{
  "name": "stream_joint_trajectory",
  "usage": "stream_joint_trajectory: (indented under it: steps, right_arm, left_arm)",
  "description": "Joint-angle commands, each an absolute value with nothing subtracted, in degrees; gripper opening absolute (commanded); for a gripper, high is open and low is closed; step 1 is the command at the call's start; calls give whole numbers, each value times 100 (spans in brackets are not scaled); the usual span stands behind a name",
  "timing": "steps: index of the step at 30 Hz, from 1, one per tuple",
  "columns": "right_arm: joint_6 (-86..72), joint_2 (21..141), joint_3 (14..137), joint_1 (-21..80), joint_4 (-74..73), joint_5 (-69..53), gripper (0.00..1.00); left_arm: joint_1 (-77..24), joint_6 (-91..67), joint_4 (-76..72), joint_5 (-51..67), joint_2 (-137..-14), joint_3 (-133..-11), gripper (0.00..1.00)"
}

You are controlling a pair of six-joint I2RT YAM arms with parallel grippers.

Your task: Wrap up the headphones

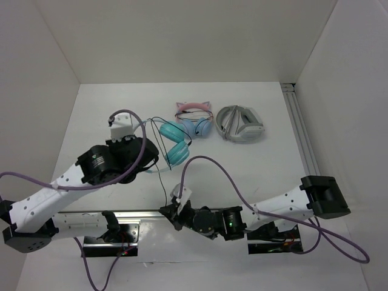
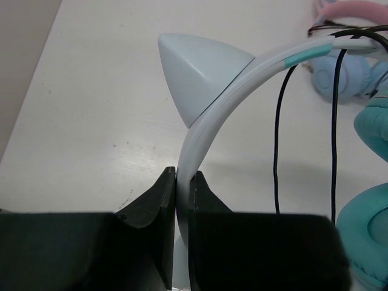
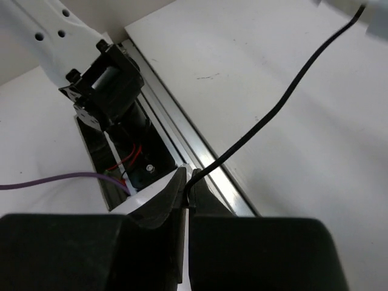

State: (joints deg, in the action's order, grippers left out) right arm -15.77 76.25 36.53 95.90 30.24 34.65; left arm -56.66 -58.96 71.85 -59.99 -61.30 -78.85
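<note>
Firmly — left end effector (image 2: 182, 179) grips headphones (image 2: 203, 124); right (image 3: 187, 179) pinches cable (image 3: 273, 112).

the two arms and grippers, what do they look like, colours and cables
Both arms are white link shells joined by black round joint housings. The left arm and the right arm each carry a looping purple cable. A small green light shows near the right arm's wrist. The left gripper and right gripper have matte black wedge-shaped fingers.

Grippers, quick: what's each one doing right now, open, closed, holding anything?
Left gripper: closed on the headband of the headphones.
Right gripper: closed on the thin black cable.
</note>
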Motion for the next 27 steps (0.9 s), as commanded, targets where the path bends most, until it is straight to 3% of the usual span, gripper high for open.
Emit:
stream_joint_trajectory:
  steps: [1,7,10,15,20,25,27]
  right_arm:
    - [-1407,7374,4498,10157,1523,4542,0]
    - [-1160,7532,5887,10652,-569,5940,0]
    - [-940,7532,6266,10793,-1228,6459,0]
    - [-774,7733,6810,11073,-2405,6995,0]
    - [-475,8304,7163,11232,-3268,7776,0]
    - [-1307,8903,7469,11232,-4752,8806,0]
    - [-2557,9008,7619,11232,-5550,8938,0]
  left_arm:
    - [-5485,-6215,7163,-6355,-6248,-7910,0]
    - [-5597,-5898,7374,-6153,-6381,-7541,0]
    - [-5826,-4899,6753,-5855,-5987,-7191,0]
    - [-5950,-2721,5310,-3861,-5081,-6513,0]
    - [-6003,-2321,5546,-2807,-5106,-6452,0]
    - [-6003,-2013,5440,-2207,-5422,-6451,0]
    - [-6003,-1952,5440,-2065,-5476,-6451,0]
